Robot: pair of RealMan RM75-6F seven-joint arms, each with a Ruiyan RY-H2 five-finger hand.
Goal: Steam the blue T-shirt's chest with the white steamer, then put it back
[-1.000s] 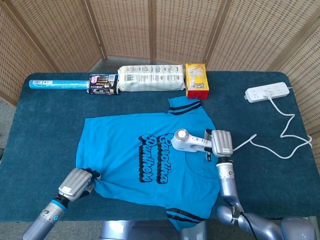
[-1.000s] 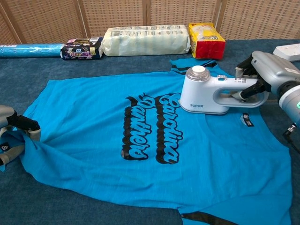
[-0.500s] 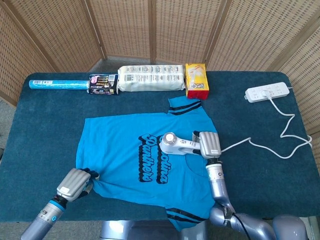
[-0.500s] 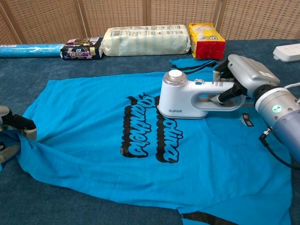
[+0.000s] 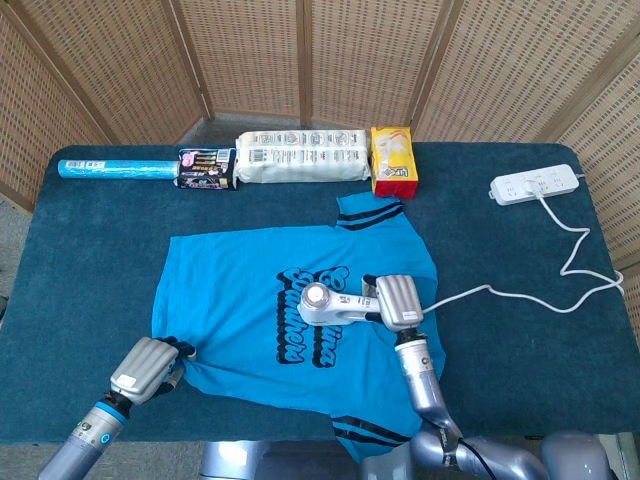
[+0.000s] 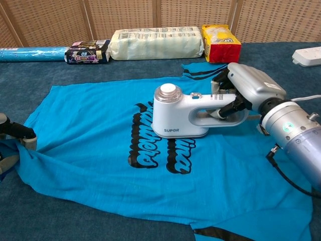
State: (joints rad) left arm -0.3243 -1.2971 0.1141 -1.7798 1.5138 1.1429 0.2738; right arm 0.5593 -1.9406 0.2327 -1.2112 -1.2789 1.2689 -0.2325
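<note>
My right hand gripped the handle of the white handheld steamer, which rested head-down on the black chest lettering of the blue short-sleeved T-shirt spread flat on the dark blue tabletop. My left hand pinched the shirt's edge at its near left corner, with the fabric bunched against the fingers. Along the far edge lay a blue tube, a dark printed packet, a long white pack and a yellow-and-red bag, while a white power strip sat at the far right with a white cord running across the table to the steamer.
</note>
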